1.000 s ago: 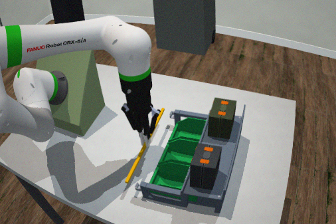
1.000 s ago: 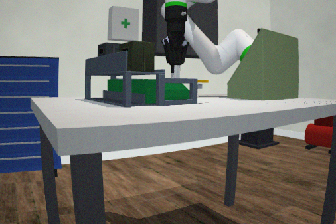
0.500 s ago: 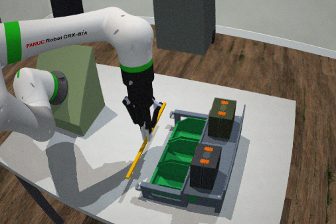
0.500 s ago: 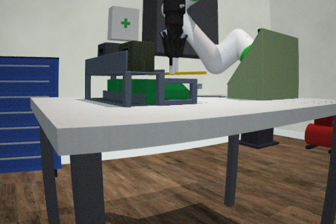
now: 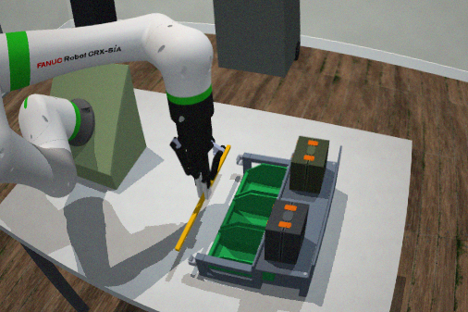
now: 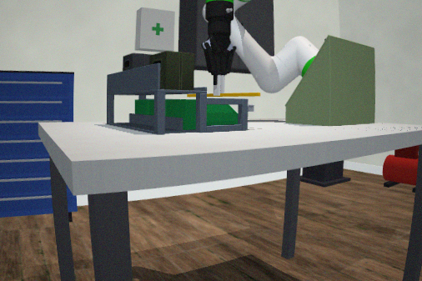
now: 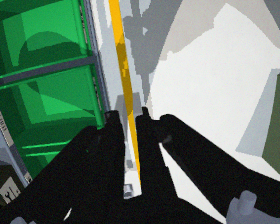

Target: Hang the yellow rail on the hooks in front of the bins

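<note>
The black gripper [image 5: 203, 188] points straight down, its pale fingertips [image 6: 218, 87] clamped on the yellow rail [image 5: 190, 223], a thin, flat, straight strip pinched near its middle. The rail runs out past both sides of the fingers and hangs level above the smooth white table [image 6: 175, 159], about as high as the top bars of the grey frame [image 6: 158, 109]. Just beside the fingers, on the frame side, sit glossy green bins [image 7: 50, 72] with angular walls. Beyond them stand two dark blocky boxes [image 5: 287, 232] with orange tabs.
</note>
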Controlling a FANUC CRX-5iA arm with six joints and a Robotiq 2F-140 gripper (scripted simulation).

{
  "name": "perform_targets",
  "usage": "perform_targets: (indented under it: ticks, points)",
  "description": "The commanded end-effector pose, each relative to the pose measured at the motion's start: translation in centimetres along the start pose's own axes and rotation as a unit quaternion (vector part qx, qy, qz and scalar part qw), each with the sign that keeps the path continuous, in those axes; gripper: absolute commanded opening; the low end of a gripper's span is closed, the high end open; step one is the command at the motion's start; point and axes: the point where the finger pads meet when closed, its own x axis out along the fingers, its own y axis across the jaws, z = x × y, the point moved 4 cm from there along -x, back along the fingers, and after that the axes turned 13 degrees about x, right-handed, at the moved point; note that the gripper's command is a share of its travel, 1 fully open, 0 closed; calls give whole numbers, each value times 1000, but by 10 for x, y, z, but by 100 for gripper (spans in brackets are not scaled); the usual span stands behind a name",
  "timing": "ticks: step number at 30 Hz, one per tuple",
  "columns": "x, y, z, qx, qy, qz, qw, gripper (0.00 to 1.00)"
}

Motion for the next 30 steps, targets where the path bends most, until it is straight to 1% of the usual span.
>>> perform_targets:
  ticks: [1, 30]
  points:
    - [0, 0, 0, 0, 0, 0, 1000, 0]
    - [7, 2, -1, 0, 0, 0, 1000, 0]
